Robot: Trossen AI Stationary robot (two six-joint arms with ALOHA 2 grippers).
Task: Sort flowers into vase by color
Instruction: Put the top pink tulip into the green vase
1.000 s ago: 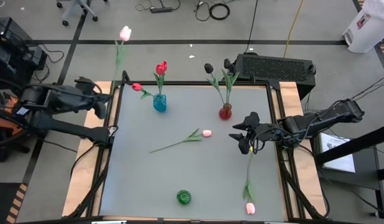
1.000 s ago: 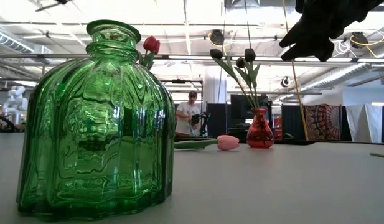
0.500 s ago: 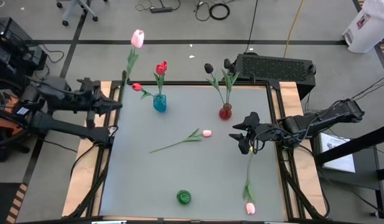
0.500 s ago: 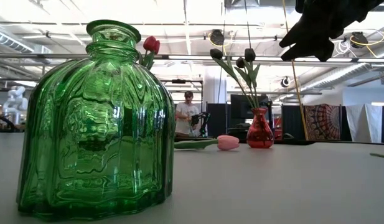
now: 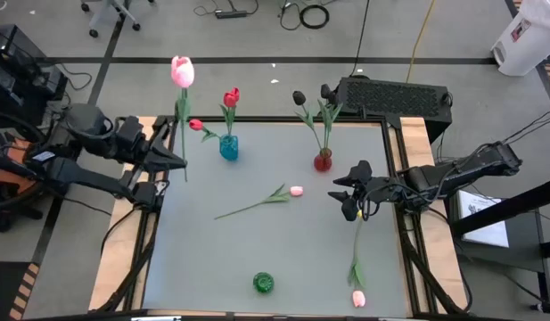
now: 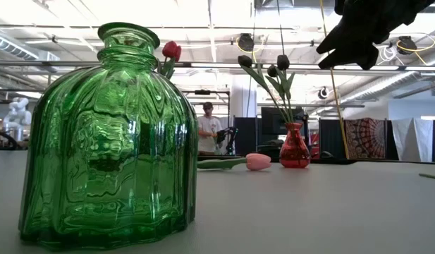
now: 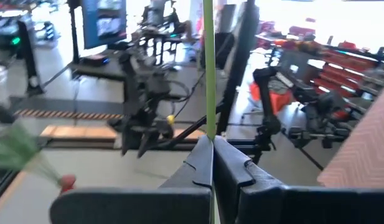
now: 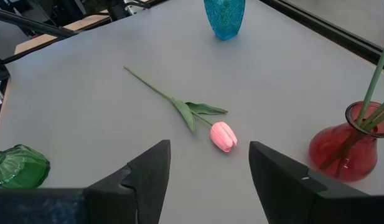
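At the worktop's [image 5: 283, 241] far-left edge, the left end effector [image 5: 178, 160] pinches the stem of a pink tulip [image 5: 182, 71], held upright, bloom raised. Near the right edge hangs the right end effector [image 5: 344, 198], fingers spread. Between them, mid-worktop, lies a second pink tulip [image 5: 295, 191]. Farther back stand a blue vase [image 5: 228, 148] with red tulips [image 5: 231, 96] and a red vase [image 5: 323, 160] with black tulips [image 5: 299, 97]. A green vase [image 5: 263, 283] sits at the near edge, a third pink tulip [image 5: 357, 298] beside it.

Overhead cam, table-level cam share green vase [image 5: 263, 283].
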